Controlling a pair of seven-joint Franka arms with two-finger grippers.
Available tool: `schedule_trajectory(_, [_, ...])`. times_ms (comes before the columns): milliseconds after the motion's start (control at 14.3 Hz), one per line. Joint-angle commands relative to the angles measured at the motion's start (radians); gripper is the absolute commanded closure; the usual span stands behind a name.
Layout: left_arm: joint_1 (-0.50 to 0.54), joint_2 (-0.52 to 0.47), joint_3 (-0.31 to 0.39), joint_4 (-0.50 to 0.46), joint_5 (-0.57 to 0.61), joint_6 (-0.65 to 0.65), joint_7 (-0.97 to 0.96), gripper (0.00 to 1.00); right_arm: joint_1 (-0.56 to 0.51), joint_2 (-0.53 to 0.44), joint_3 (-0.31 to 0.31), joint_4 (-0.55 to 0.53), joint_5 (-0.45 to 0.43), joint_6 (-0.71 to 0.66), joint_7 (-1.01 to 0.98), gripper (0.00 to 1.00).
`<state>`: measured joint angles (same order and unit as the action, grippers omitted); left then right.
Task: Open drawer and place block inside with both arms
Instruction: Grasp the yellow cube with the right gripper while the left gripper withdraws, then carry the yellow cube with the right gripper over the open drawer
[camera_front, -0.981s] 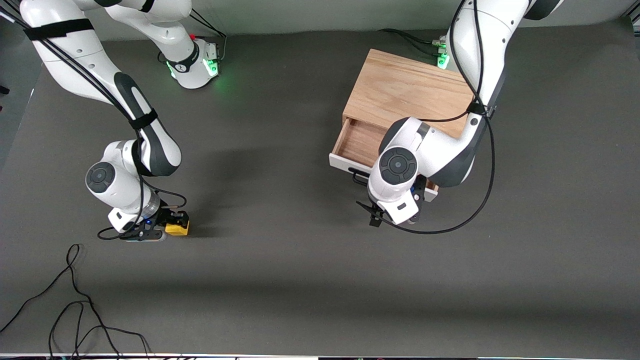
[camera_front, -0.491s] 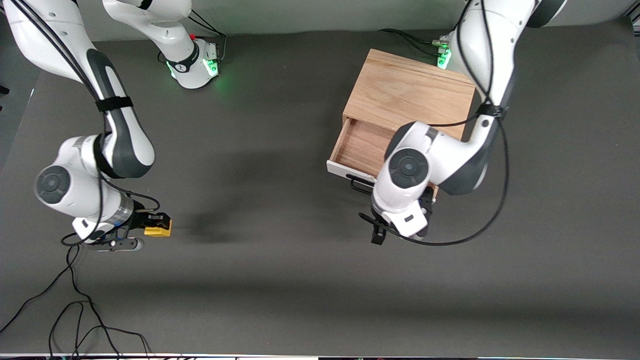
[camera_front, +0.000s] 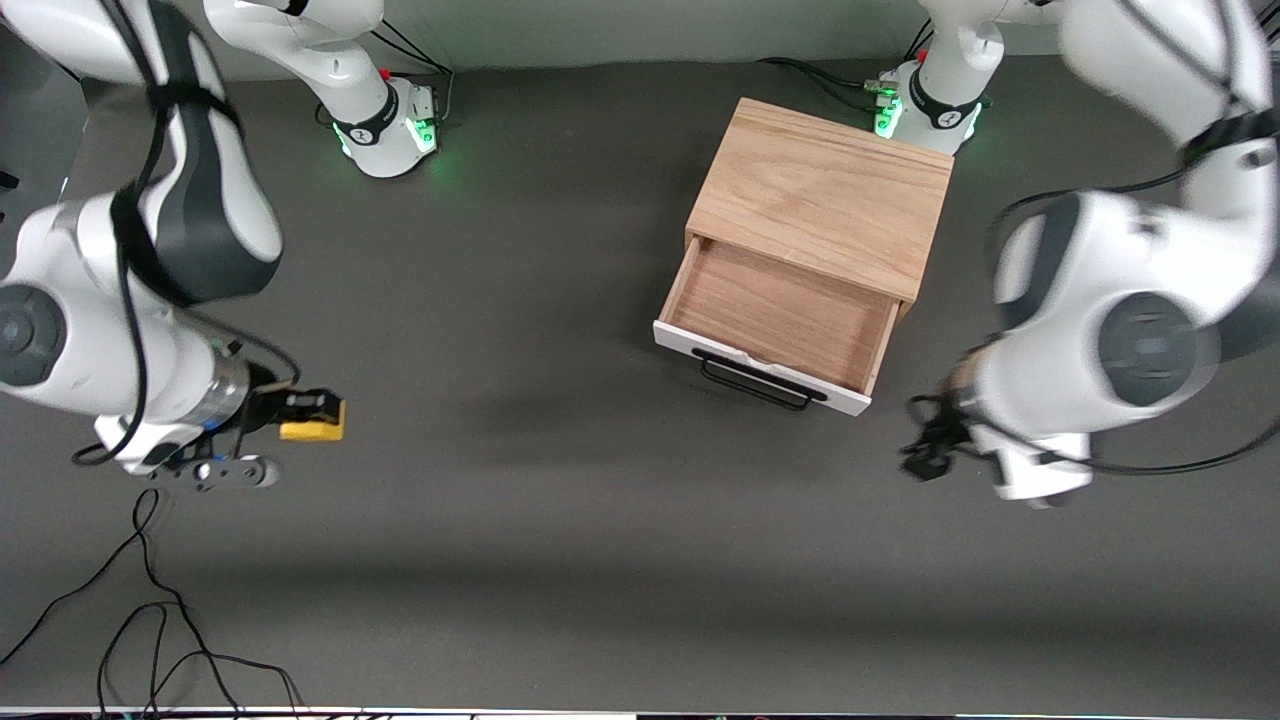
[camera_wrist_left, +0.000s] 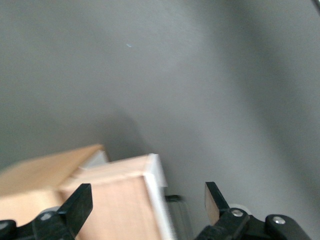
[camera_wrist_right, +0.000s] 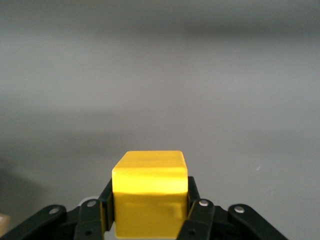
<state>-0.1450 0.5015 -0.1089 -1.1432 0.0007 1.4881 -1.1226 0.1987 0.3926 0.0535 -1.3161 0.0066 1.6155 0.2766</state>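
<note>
Front view: drawer (camera_front: 790, 320) stands open and empty; block (camera_front: 312, 418) is clamped in the right hand (camera_front: 300, 415) above the counter (camera_front: 560, 520), so delivery remains. Left wrist view: left hand (camera_wrist_left: 147, 207) spread, holding nothing. Right wrist view: block (camera_wrist_right: 149, 192) gripped

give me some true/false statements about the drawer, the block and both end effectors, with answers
1. The drawer is pulled open. True.
2. The block lies inside the drawer. False: the right end effector holds it above the table, toward the right arm's end.
3. The left end effector is open and holds nothing. True.
4. The left end effector grips the drawer handle. False: it is off the handle, over the table beside the drawer.
5. The drawer already holds something. False: only bare wood shows.
</note>
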Motion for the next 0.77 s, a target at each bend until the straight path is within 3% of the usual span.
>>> schedule_trajectory(0, [0.096, -0.112, -0.008, -0.09, -0.024, -0.092, 0.28, 0.0, 0.157, 0.025, -0.011, 0.139, 0.007, -0.113, 0.213, 0.83])
schedule_trajectory(350, [0.192, -0.222, -0.002, -0.205, -0.011, -0.157, 0.678, 0.0, 0.381, 0.097, 0.02, 0.314, 0.058, -0.057, 0.617, 0.83])
schedule_trajectory(491, [0.206, -0.27, -0.002, -0.263, 0.004, -0.154, 0.817, 0.0, 0.456, 0.133, 0.032, 0.318, 0.058, 0.06, 0.772, 0.83])
schedule_trajectory(701, [0.217, -0.377, -0.001, -0.398, 0.016, -0.079, 0.995, 0.0, 0.548, 0.215, 0.032, 0.321, 0.056, 0.188, 0.796, 0.83])
